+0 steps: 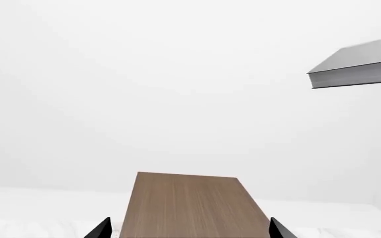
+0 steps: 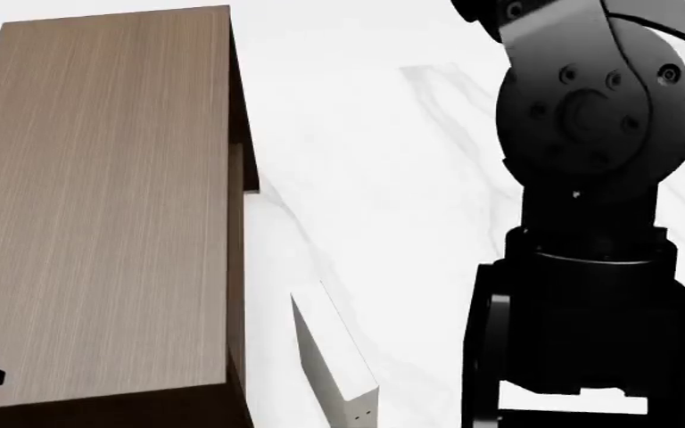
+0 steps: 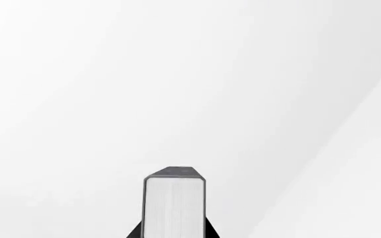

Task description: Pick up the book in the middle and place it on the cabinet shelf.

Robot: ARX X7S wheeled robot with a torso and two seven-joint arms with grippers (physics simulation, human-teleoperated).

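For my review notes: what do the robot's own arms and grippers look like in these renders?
The right arm is bulky and matte black: a round joint housing with small bolt heads around a central hub, set on a ribbed cylindrical segment, with a white strip lower down. No cables show. The left gripper and right gripper show only thin, black, pointed fingertips. The left arm is barely visible.

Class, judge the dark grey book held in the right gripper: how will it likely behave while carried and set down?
The dark grey book looks thick and hardbound, so probably stiff and fairly heavy. Its smooth cover might slip in the right gripper.
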